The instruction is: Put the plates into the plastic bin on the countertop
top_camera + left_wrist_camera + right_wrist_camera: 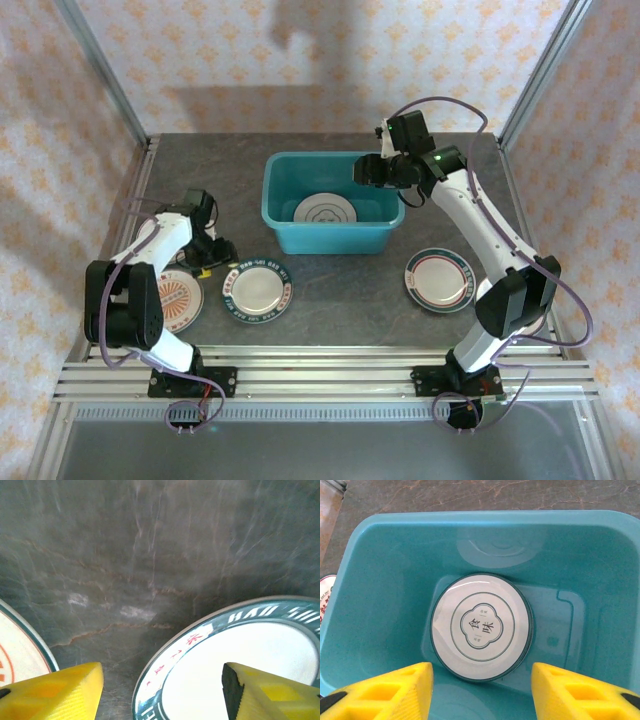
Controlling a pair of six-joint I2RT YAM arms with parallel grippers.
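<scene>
Top external: the plastic bin point(283, 205) sits at upper centre of the countertop point(340, 300) with a ringed plate point(325, 210) flat inside; in front lie an orange plate point(180, 300) at lower left, a green-rimmed plate point(257, 291) beside it, and a red-ringed plate point(440, 279) at right
Left wrist: the left gripper point(162, 680) stands wide and empty, low over the green-rimmed plate's edge
Right wrist: the right gripper point(482, 672) hangs spread and empty above the ringed plate

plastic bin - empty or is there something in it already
Not empty. The plastic bin has a white plate with a dark rim lying flat on its floor, seen from straight above in the right wrist view.
</scene>
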